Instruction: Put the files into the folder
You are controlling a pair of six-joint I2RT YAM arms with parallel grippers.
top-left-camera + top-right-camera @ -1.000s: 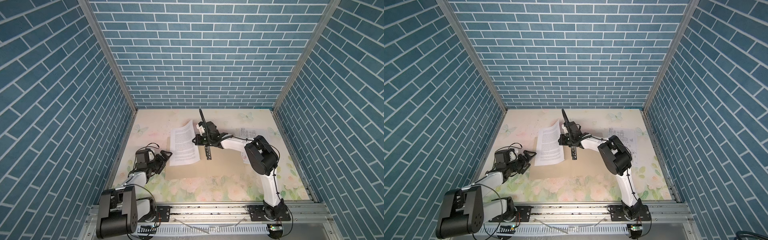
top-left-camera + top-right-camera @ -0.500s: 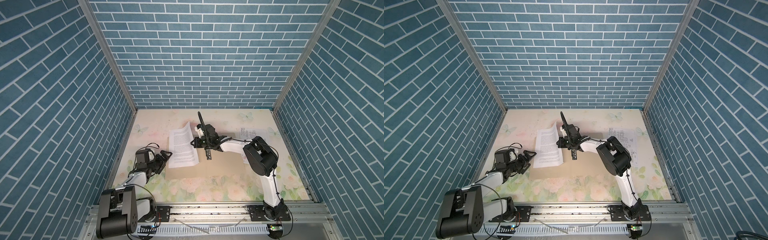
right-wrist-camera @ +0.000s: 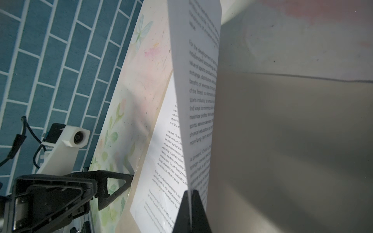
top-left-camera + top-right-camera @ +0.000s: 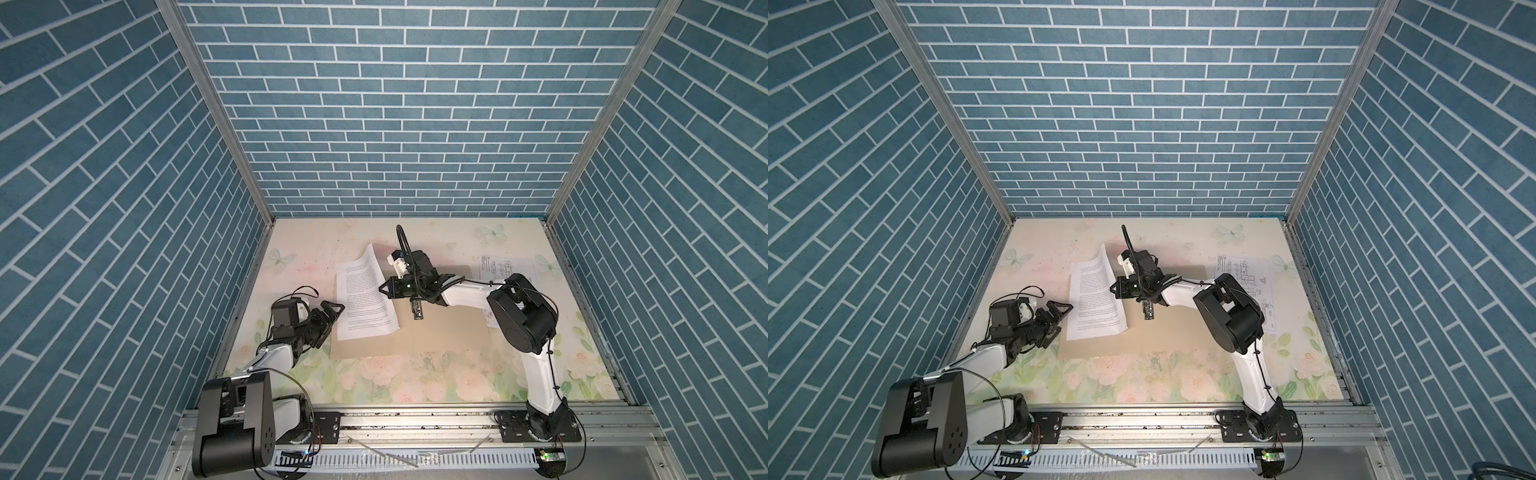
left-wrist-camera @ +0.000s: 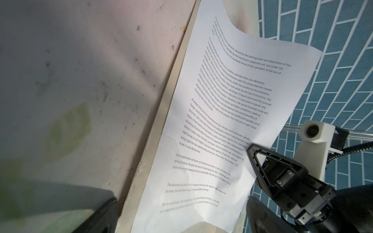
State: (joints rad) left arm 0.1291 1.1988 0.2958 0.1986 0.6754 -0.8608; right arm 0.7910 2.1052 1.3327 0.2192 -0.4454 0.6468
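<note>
right gripper [image 4: 384, 289] pinches the text sheet [image 4: 365, 297]; lay it flat, square inside the folder [image 4: 440, 332] edges; left gripper [image 4: 330, 311] gapes idle.

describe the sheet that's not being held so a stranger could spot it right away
On the floral table, look to the far right corner, behind the right arm's dark elbow. The drawing sheet lies flat there. Unlike the text sheet pinched by the right gripper, it carries black line drawings.
</note>
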